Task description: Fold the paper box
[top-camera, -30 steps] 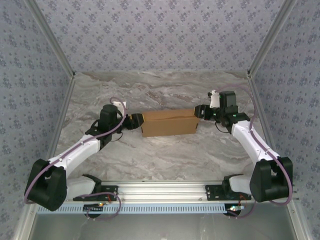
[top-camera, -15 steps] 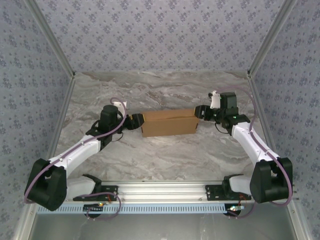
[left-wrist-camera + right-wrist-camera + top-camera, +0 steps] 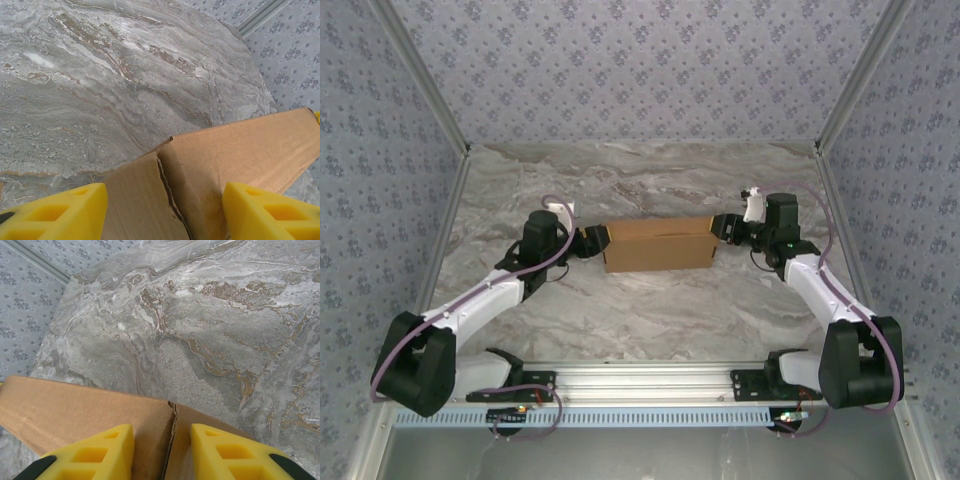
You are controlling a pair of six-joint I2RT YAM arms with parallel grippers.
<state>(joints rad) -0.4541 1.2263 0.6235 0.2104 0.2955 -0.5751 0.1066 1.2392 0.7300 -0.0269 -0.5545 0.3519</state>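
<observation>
Moved since a second ago: the right arm's wrist has dropped slightly toward the near edge and its hand has slid a little with it; the left arm has edged slightly toward the box; the box lies where it did.
Left arm: reaches from its base at the near left corner, diagonally up to the box's left end.
Left hand [image 3: 588, 240]: at the left end of the box. In the left wrist view its two yellow fingers [image 3: 55, 212] stand wide apart, with cardboard filling the gap between them. Whether they press the card cannot be told.
Task thing: the plain brown corrugated cardboard box [image 3: 658, 245] is folded into a long, shallow rectangular shape. It lies flat at mid-bench between the two hands, its long side running left to right.
Box detail, left end: two panels meet at a ragged seam between the left fingers.
Surface: grey marbled bench [image 3: 640, 180], bare around the box.
Right hand [image 3: 723, 228]: at the right end of the box. In the right wrist view its yellow fingers [image 3: 95, 450] are parted by a narrower gap, which sits over a panel edge of the box. No grip can be made out.
Right arm: bends from the near right corner up to the box's right end.
</observation>
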